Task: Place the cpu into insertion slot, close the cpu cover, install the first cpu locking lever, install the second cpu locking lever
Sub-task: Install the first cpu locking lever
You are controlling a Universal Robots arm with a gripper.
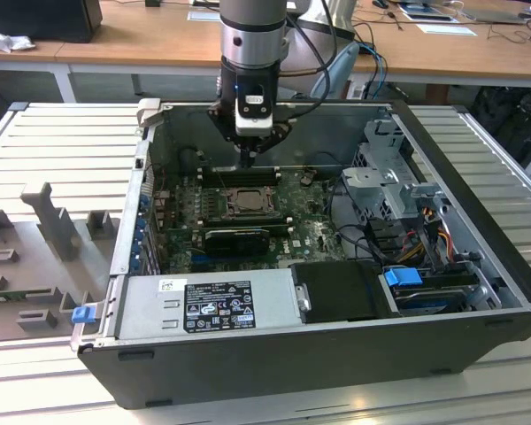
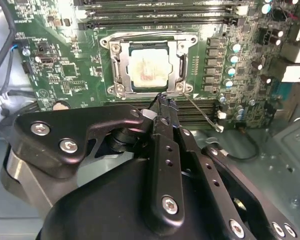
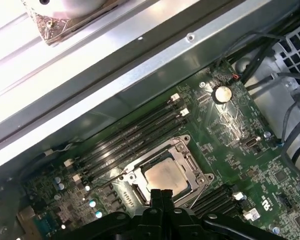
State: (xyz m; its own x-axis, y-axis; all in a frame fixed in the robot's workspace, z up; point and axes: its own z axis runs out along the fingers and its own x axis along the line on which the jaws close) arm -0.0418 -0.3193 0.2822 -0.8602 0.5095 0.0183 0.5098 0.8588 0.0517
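The cpu (image 2: pixel 147 70) shows its pale metal face inside the insertion slot (image 2: pixel 131 86) on the green board. The cpu cover (image 2: pixel 118 62), a silver frame with a square window, lies down flat around it. A thin wire locking lever (image 2: pixel 202 114) sticks out slantwise from one socket corner over the memory slots. My gripper (image 2: pixel 162 100) is shut, with its tip at the socket edge near that corner, and I see nothing between its fingers. In the first wrist view the gripper (image 3: pixel 161 194) sits just at the rim beside the cpu (image 3: pixel 165 175). In the exterior view the gripper (image 1: pixel 248 159) hangs over the socket's back side.
The open case (image 1: pixel 274 354) walls in the board. A grey power supply box (image 1: pixel 208 301) lies along the front, and a black ribbed card (image 1: pixel 239 237) sits in front of the socket. Cables and a drive cage (image 1: pixel 394 190) are at the exterior view's right. Long memory slots (image 2: pixel 160 11) flank the socket.
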